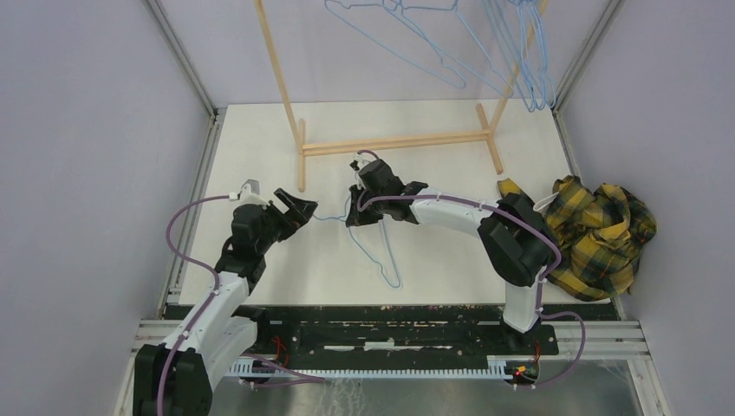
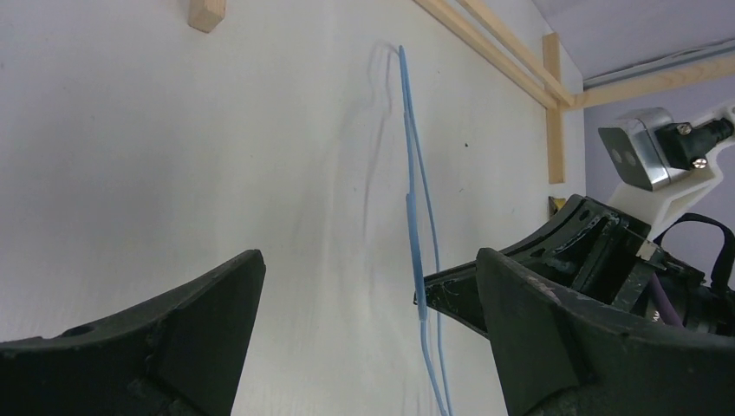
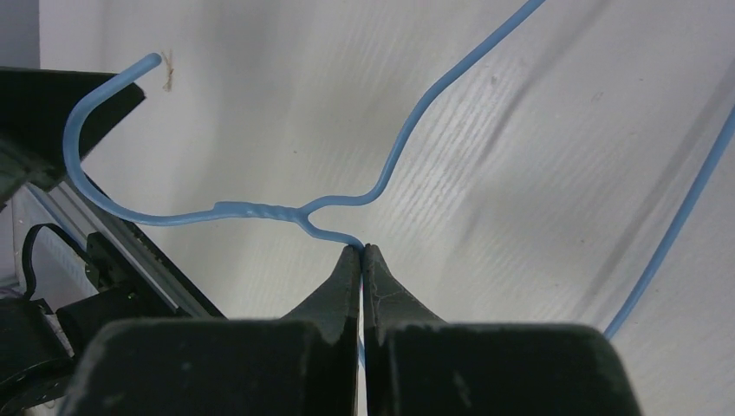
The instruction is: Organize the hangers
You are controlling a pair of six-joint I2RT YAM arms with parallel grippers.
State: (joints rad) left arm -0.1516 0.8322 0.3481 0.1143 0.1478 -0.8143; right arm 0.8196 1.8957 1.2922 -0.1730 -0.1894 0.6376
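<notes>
A light-blue wire hanger [image 1: 381, 247] is held up over the table's middle, its hook pointing left toward my left gripper. My right gripper [image 1: 357, 217] is shut on this hanger's shoulder wire just beside the twisted neck [image 3: 251, 211]; the curved hook [image 3: 91, 143] sticks out left. My left gripper [image 1: 299, 211] is open and empty, a little left of the hook; in its wrist view the hanger's wire [image 2: 416, 251] runs between its fingers [image 2: 529, 338], nearer the right one. Several more hangers [image 1: 511, 52] hang on the wooden rack [image 1: 394, 143] at the back.
A yellow-black plaid cloth [image 1: 598, 234] lies at the right edge of the white table [image 1: 260, 130]. The rack's base bars and feet stand across the back. Grey walls close both sides.
</notes>
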